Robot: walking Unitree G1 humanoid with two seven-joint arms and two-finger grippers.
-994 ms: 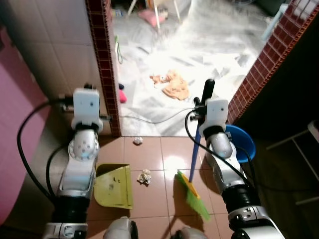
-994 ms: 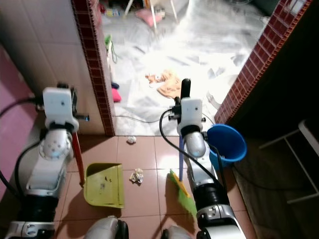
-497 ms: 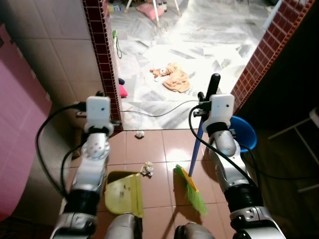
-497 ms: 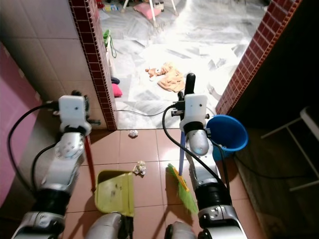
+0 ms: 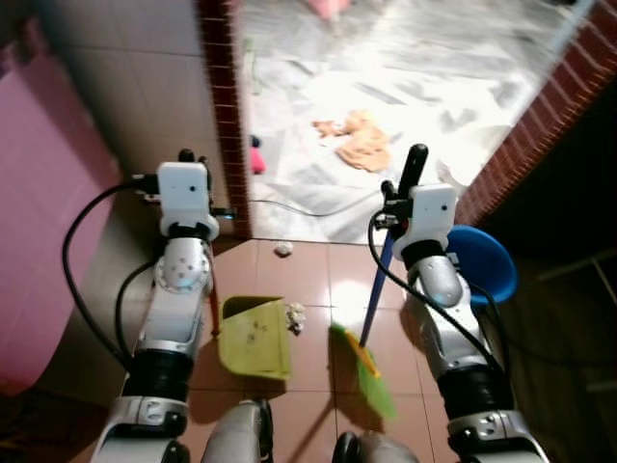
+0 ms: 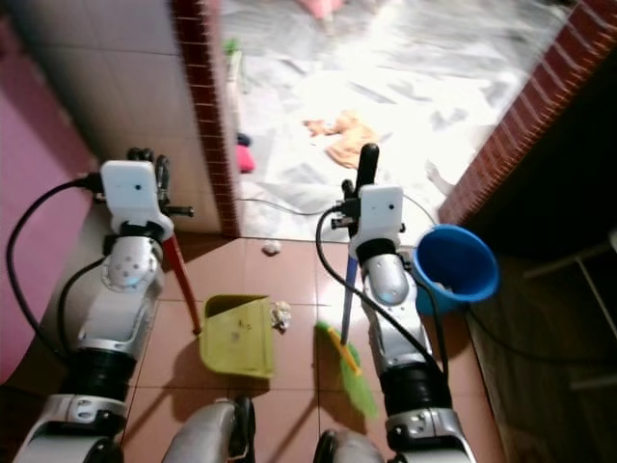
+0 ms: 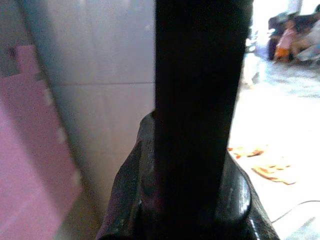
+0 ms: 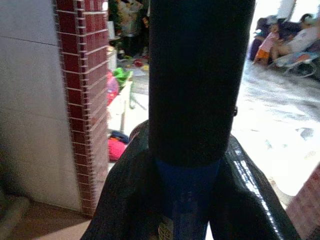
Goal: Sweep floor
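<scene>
Dustpan (image 5: pixel 254 337) now touching one paper wad (image 5: pixel 296 314).

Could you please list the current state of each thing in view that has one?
left gripper: shut on the dustpan handle.
right gripper: shut on the broom handle.
dustpan: flat on the tiles, mouth toward the paper.
broom: upright, bristles on the floor.
crumpled paper: at the dustpan's lip.
blue bucket: upright.

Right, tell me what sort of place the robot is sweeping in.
Probably a home's tiled back room or utility area at a doorway: terracotta floor tiles, a red brick pillar beside white wall tiles, a blue bucket, and a marble-floored room beyond with a rag lying there.
</scene>
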